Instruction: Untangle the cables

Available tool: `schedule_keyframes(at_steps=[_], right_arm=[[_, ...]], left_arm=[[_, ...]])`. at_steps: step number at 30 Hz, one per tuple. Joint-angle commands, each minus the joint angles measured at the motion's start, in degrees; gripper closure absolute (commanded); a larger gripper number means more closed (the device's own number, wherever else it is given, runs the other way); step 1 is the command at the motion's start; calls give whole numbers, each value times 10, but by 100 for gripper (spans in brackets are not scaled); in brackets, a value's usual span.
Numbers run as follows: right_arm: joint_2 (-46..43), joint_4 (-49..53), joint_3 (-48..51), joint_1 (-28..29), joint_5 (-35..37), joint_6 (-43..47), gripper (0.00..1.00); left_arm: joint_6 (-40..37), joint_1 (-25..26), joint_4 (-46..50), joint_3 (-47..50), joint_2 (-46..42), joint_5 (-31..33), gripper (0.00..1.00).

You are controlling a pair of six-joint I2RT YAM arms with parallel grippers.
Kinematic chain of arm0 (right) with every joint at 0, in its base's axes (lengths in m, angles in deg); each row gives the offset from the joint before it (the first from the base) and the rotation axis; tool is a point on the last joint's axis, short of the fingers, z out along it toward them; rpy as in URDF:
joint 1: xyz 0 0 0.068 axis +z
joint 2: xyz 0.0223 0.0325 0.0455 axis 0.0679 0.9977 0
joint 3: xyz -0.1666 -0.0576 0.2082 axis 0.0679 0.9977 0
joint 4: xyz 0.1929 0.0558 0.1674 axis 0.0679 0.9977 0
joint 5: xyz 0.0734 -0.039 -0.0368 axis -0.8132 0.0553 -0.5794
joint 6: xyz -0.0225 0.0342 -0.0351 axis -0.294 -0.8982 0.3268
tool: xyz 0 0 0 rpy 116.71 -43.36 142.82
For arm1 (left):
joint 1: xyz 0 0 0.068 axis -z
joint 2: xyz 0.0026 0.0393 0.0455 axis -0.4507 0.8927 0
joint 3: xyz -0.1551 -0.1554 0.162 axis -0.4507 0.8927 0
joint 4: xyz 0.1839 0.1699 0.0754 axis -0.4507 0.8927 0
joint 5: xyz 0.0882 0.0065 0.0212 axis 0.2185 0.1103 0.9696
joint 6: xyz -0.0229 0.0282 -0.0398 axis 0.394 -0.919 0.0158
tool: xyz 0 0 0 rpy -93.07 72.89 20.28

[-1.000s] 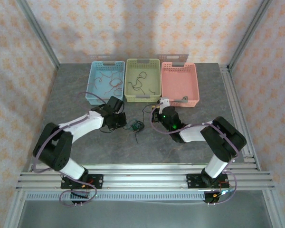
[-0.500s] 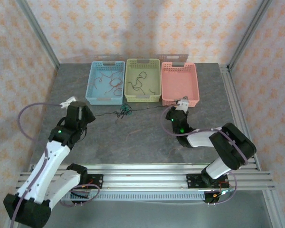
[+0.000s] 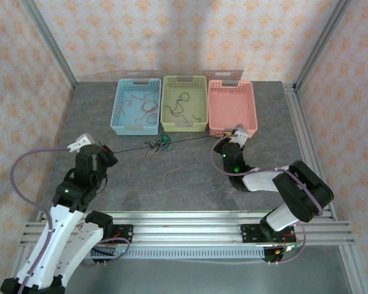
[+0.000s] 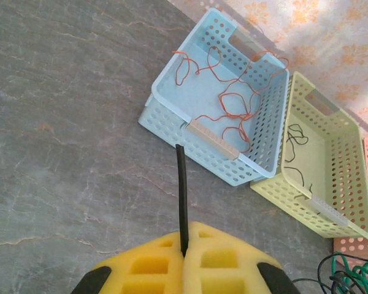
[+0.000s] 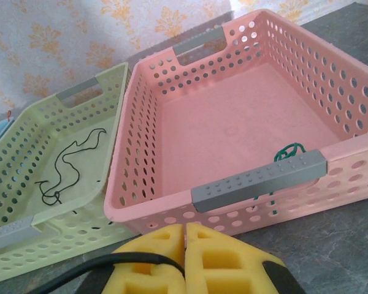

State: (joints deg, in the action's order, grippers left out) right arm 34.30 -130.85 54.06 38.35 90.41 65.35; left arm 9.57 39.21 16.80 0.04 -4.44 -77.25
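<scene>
1. Yellow foam pads (image 4: 205, 245) of my left gripper (image 4: 184, 237) are pressed together on a black cable (image 4: 181, 190). The right gripper (image 5: 185, 236) pinches it too, at the far end.
2. Between them this strand is stretched tight over the table (image 3: 172, 180), with a small knot (image 3: 161, 143) of green and black wires in its middle, near the baskets.
3. Done, as I judge: orange cables (image 4: 230, 104) lie in the blue basket (image 4: 199, 153), black ones (image 4: 294, 138) in the green basket (image 4: 294, 202), and a green strand (image 5: 288, 150) in the pink basket (image 5: 141, 141).
4. What is left is the knot: it is not yet open, and its wires are not sorted.
</scene>
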Motion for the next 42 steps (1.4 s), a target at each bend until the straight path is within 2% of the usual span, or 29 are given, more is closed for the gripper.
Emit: schedule_keyframes(at_steps=[1, 5, 6, 9, 11, 13, 16, 20, 23, 26, 29, 31, 35, 39, 42], right_arm=[[-5, 48, 16, -56, 137, -54, 100], [6, -24, 28, -57, 38, -31, 100], [11, -37, 29, -57, 18, -27, 95], [35, -106, 34, -57, -57, -2, 64], [49, -166, 48, -57, -91, 11, 49], [67, -221, 58, -57, -121, 24, 43], [102, -316, 69, -57, -186, 41, 43], [107, -321, 52, -55, -291, 46, 45], [113, -321, 41, -47, -330, 53, 44], [113, -319, 40, -36, -318, 74, 41], [114, -296, 41, -35, -243, 69, 31], [104, -244, 35, -35, -186, 61, 26], [76, -128, 16, -38, -95, 54, 25], [75, -106, 13, -39, -50, 50, 25], [83, -23, -21, -40, -38, 42, 25]], left_arm=[[0, -25, 47, 6, -28, 169, 100], [-18, -25, -11, 18, 3, 69, 100], [-19, -26, -27, 22, 13, 45, 100], [-25, -25, -82, 36, 41, -27, 100], [-28, -25, -111, 40, 55, -60, 100], [-35, -25, -127, 33, 67, -86, 100], [-44, -26, -143, 11, 88, -131, 100], [-59, -23, -155, -32, 131, -224, 100], [-69, -14, -154, -59, 151, -250, 100], [-69, -6, -149, -80, 149, -245, 100], [-60, -3, -151, -99, 128, -231, 100], [-54, -3, -150, -118, 117, -229, 100], [-52, -1, -133, -168, 117, -235, 100], [-52, 1, -124, -201, 129, -254, 100], [-51, 3, -149, -202, 125, -273, 100]])
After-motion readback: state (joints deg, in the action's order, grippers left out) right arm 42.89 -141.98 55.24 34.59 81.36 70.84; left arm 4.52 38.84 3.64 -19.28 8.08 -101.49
